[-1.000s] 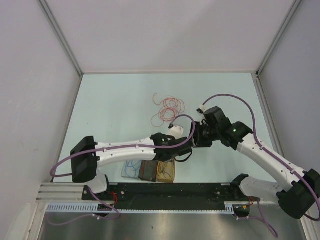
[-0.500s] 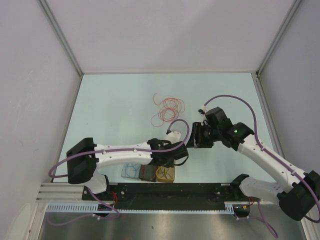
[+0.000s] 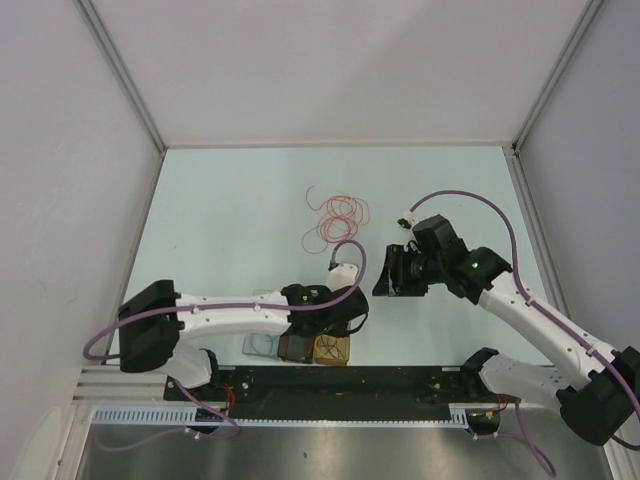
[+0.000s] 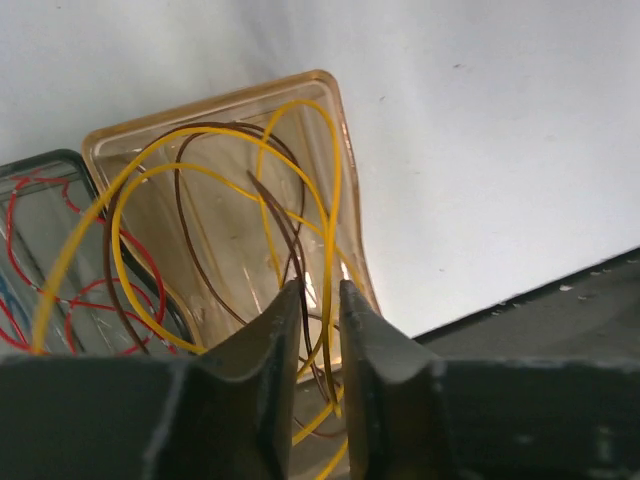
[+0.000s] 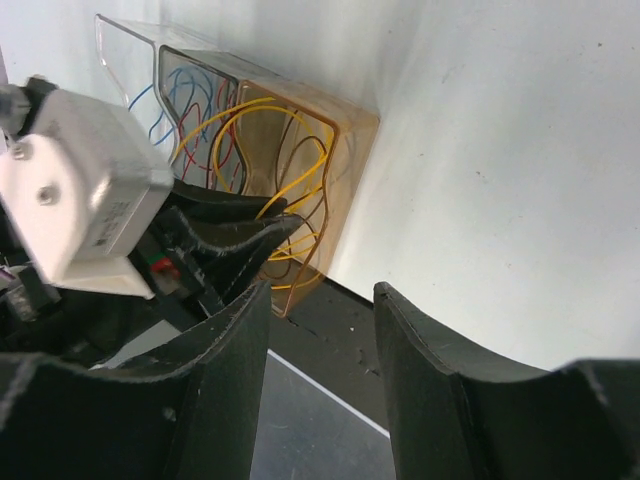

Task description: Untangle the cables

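A loose tangle of red and orange cables (image 3: 335, 218) lies on the table's middle. My left gripper (image 3: 335, 322) hovers over the amber tray (image 3: 332, 350) at the near edge. In the left wrist view its jaws (image 4: 318, 290) stand a narrow gap apart. A yellow cable (image 4: 113, 240) and a brown cable (image 4: 178, 200) coil in the amber tray (image 4: 330, 90), and strands of both run loose through that gap. My right gripper (image 3: 392, 275) hangs open and empty just right of the left one, its jaws (image 5: 322, 300) facing the amber tray (image 5: 355, 140).
Three small trays sit side by side at the near edge: a clear one with blue wires (image 3: 262, 345), a dark one with red wires (image 3: 293, 348), then the amber one. A black rail (image 3: 400, 385) runs in front of them. White walls enclose the table.
My left arm has drawn back toward the near edge, down over the amber tray, and its jaws have parted slightly. The right gripper has barely moved.
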